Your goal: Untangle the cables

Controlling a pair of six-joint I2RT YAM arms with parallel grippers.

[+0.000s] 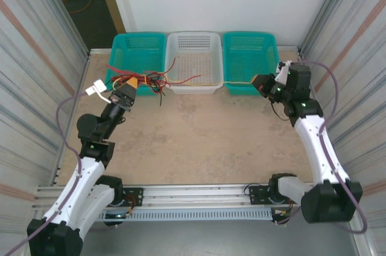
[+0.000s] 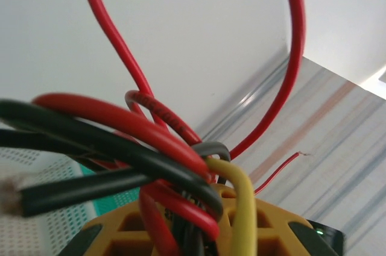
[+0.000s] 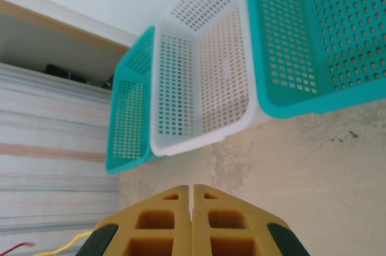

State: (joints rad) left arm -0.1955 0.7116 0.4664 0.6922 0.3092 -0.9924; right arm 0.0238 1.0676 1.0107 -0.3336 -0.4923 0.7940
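Pinching tangled cables [image 1: 148, 80] in left fingers [image 2: 274, 220], held up off desk [image 1: 199, 135] by teal basket [image 1: 139, 48], probably to let loops dangle. Got right fingers [image 3: 180, 223] pressed together where taut pale yellow cable [image 1: 235, 83] ends, guessing to tease that strand out.

Open passage over the bare table [image 1: 199, 141]; baskets [image 1: 194, 63] line the far edge, taut cables [image 1: 151, 80] strung across their fronts.
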